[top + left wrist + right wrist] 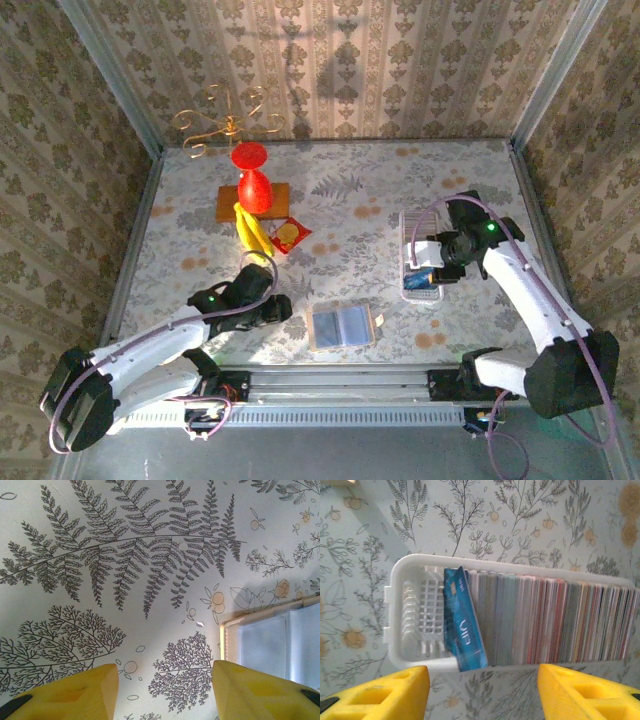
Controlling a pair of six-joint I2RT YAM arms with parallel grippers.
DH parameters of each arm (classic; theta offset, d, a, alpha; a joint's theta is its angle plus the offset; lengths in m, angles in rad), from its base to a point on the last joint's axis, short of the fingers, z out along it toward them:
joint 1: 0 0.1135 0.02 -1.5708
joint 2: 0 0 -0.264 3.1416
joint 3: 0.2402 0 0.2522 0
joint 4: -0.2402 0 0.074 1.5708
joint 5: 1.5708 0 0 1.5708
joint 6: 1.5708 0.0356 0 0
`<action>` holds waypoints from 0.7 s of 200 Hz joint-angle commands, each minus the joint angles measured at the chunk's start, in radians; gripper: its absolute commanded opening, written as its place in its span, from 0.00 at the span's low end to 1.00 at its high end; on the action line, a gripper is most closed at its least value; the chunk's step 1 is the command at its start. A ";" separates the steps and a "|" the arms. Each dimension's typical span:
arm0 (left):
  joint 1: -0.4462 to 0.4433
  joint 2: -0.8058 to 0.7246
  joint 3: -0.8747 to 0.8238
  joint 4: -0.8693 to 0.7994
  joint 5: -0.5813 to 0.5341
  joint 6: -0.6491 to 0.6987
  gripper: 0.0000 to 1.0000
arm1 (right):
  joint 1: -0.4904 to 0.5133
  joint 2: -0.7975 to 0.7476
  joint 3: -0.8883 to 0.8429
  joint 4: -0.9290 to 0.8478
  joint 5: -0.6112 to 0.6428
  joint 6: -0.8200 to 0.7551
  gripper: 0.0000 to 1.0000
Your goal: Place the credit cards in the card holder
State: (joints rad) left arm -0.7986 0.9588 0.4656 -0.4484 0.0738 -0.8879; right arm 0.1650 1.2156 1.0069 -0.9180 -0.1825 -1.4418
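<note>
We see the right fingers spread wide with nothing between them, hovering above the white tray. It holds the credit cards, standing on edge in a packed row. The tray's long axis runs across the gap, from one finger toward the other, so the cards' faces are turned toward the two fingers. One blue card leans loose at the open end of the row, ahead of the gap and nearer the finger at the left of the wrist view. Its long edge runs away from the fingers. We judge that pinching it calls for a reach forward and a small shift toward that side.

The left fingers are also spread and empty, low over the tabletop. The card holder lies opened flat, just ahead of the finger at the right of that view. From above it lies between the arms, nearer the left. The cards fall to the right arm.
</note>
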 commanded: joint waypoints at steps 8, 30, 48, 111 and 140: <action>0.004 0.017 0.034 0.025 0.011 0.021 0.52 | -0.003 0.056 -0.021 0.067 -0.013 -0.138 0.57; 0.004 0.039 0.048 0.022 0.032 0.021 0.52 | -0.001 0.103 -0.029 0.130 0.017 -0.148 0.53; 0.003 0.056 0.057 0.030 0.044 0.025 0.52 | -0.002 0.132 -0.032 0.154 0.059 -0.168 0.53; 0.011 0.133 0.077 0.069 0.057 0.044 0.52 | 0.004 0.166 -0.017 0.086 0.046 -0.130 0.55; 0.019 0.166 0.092 0.077 0.067 0.060 0.52 | 0.012 0.165 -0.001 0.043 0.036 -0.106 0.56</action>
State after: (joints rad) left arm -0.7910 1.1046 0.5186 -0.3870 0.1242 -0.8619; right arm 0.1684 1.3705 0.9844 -0.8043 -0.1429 -1.5673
